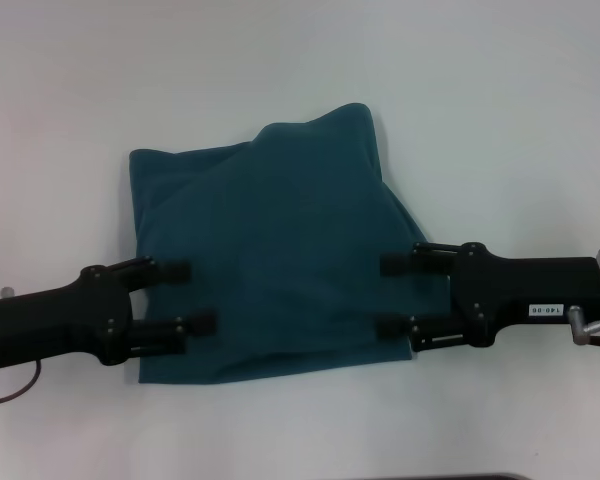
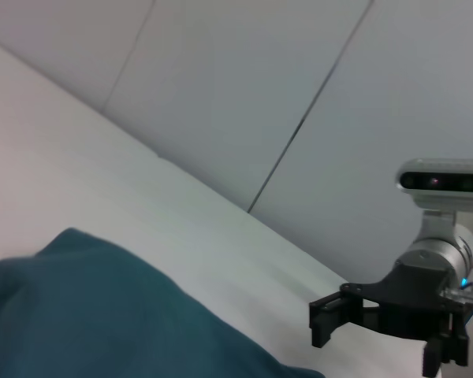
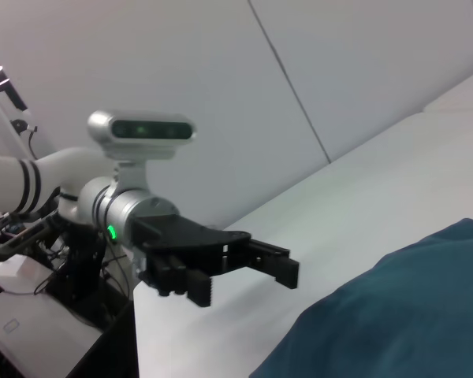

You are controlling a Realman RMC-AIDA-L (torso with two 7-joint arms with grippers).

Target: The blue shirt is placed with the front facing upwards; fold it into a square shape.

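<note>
and here's the blue shirt (image 1: 280, 260), lying in the middle of the white table (image 1: 300, 60), folded into a rough, slightly skewed square. no lettering showing on top, just plain teal cloth, with one far corner poking up toward the right and soft creases running across it.

left gripper (image 1: 185, 298) comes in from the left side, arm stretched low across the table. its jaws are spread wide, one finger (image 1: 170, 270) over the shirt's left edge and the other nearer the near left corner, with bare cloth between them. nothing pinched there; whether the fingertips actually press on the fabric or float just above it, can't tell from up here.

right gripper (image 1: 395, 296) mirrors it from the right side, also gaping, both fingertips over the shirt's right edge, nothing clamped.

over to the right wrist view: the left gripper (image 3: 244, 272) shows across the table, fingers parted, empty, with the shirt's bulging edge (image 3: 394, 315) in the foreground. the left wrist view catches the right gripper (image 2: 355, 319) beyond the teal fold (image 2: 102, 315), black fingers apart.
</note>
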